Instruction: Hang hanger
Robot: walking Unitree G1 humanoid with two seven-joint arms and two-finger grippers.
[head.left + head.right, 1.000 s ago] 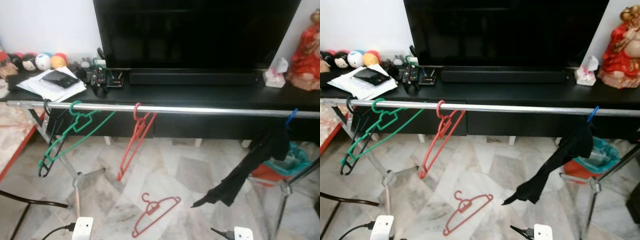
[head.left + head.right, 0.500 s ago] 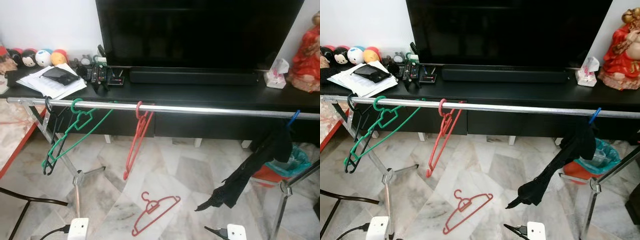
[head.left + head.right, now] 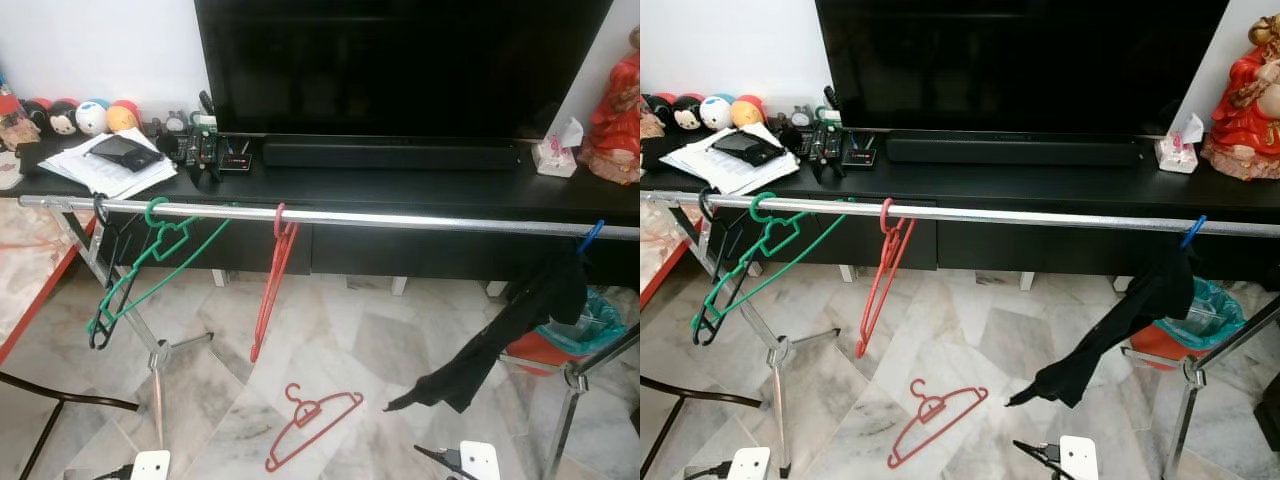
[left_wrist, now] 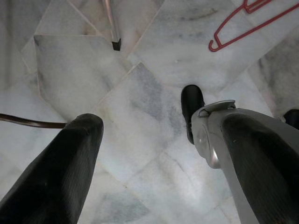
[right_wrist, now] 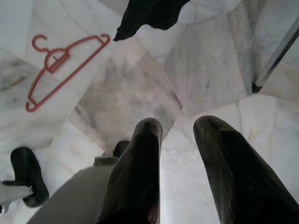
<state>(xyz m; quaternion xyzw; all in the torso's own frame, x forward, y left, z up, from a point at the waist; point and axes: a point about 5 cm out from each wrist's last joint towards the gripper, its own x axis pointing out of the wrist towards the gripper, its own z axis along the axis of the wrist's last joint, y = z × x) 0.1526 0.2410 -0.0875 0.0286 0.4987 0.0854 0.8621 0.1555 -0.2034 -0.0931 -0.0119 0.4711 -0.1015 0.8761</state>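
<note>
A red hanger (image 3: 312,425) lies flat on the marble floor below a steel rail (image 3: 420,219); it also shows in the wrist views (image 4: 247,21) (image 5: 63,63). On the rail hang a second red hanger (image 3: 270,290), a green hanger (image 3: 150,262), a black hanger (image 3: 103,300) at the left end, and a black garment (image 3: 510,335) on a blue hook. Both arms hang low. My left gripper (image 4: 159,126) is open over bare floor. My right gripper (image 5: 178,125) is open with a narrow gap and nothing in it. The floor hanger lies ahead of both.
Behind the rail stands a black TV console (image 3: 420,190) with a big TV (image 3: 400,70), papers, plush toys and a red figurine (image 3: 615,110). The rack's legs (image 3: 155,365) (image 3: 565,400) reach the floor. A teal-lined bin (image 3: 590,320) stands at the right, a dark bar (image 3: 60,395) at the left.
The hung red hanger has swung a little but still slants, and the black garment sways. The view has shifted slightly; the left arm sits slightly lower in the picture.
</note>
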